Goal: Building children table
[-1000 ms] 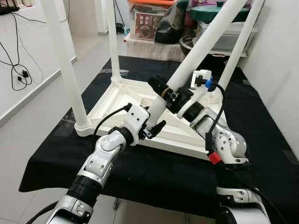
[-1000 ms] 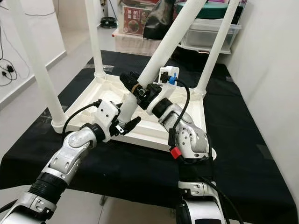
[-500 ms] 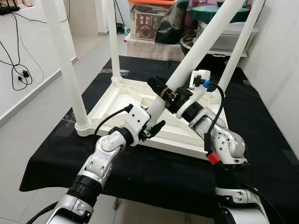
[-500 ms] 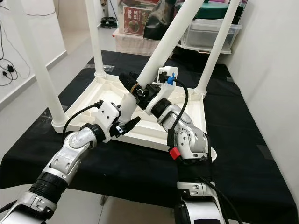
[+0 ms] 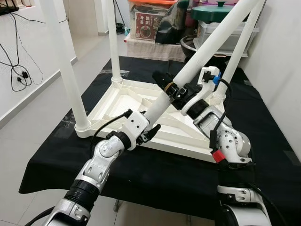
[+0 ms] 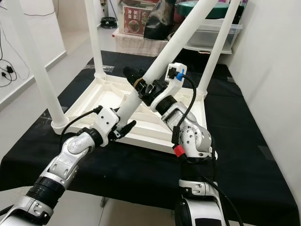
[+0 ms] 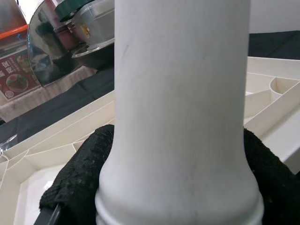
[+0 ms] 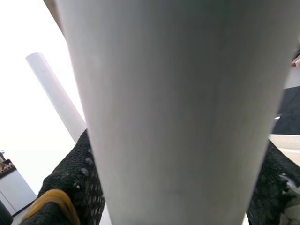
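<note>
White plastic tabletop [image 5: 123, 95]: inverted on black cloth [image 5: 155, 176], ribbed underside up. Three white legs already seated upright in corner sockets: near-left leg [image 5: 63, 66], far-left leg [image 5: 112, 42], far-right leg [image 5: 239, 49].

Fourth leg [image 5: 197, 56]: loose, slanted from upper right down toward the tabletop's near edge.

Left gripper [image 5: 148, 132]: fingers clenched around the fourth leg's flared lower end, above the near rim.

Right gripper [image 5: 169, 89]: fingers clamped on the same leg further up, above the tabletop's middle.

Far background: storage boxes [image 5: 150, 23], lidded plastic bin [image 5: 225, 35].
</note>
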Tool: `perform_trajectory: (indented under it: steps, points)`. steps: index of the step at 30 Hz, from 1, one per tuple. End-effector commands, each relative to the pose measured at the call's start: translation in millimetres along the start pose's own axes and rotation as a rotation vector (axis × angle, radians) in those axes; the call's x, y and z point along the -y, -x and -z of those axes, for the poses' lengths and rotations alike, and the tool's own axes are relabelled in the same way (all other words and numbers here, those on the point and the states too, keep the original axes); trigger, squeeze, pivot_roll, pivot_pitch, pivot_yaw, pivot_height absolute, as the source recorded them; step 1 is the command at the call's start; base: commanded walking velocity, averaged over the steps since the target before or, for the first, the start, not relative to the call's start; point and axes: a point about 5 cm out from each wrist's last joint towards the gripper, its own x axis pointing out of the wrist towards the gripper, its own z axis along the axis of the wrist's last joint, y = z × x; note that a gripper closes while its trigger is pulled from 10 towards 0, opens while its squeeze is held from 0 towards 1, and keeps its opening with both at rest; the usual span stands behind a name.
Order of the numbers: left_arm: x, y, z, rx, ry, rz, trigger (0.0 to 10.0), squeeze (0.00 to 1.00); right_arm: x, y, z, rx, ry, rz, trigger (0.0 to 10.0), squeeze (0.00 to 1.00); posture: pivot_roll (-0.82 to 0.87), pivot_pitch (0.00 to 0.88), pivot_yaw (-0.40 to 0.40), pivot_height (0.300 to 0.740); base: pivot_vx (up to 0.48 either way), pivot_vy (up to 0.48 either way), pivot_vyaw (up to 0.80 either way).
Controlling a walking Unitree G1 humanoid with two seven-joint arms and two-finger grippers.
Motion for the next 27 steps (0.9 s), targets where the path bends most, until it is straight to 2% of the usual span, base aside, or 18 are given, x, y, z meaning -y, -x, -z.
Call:
perform_trajectory:
  steps: [1, 10, 19, 27]
  points:
    - [8.0, -1.0, -2.7, 0.023, -0.044, 0.05, 10.0, 0.0, -7.9, -4.1, -2.4, -0.008, 0.012, -0.036, 10.0, 0.0, 0.03, 0.0, -0.057, 0.74, 0.0, 0.0, 0.0]
    - [5.5, -3.4, -3.8, 0.025, -0.051, 0.049, 10.0, 0.0, -10.1, -4.4, 4.1, -0.028, 0.029, -0.037, 10.0, 0.0, 0.03, 0.0, -0.052, 0.74, 0.0, 0.0, 0.0]
    - [8.9, -9.0, -7.0, 0.038, -0.043, 0.06, 10.0, 0.0, -11.5, -4.9, 15.4, -0.062, 0.055, -0.028, 10.0, 0.0, 0.02, 0.0, -0.054, 0.74, 0.0, 0.0, 0.0]
    - [12.2, -10.4, -7.7, 0.042, -0.047, 0.072, 10.0, 0.0, -10.2, -5.2, 16.8, -0.07, 0.063, -0.019, 10.0, 0.0, 0.02, 0.0, -0.054, 0.74, 0.0, 0.0, 0.0]
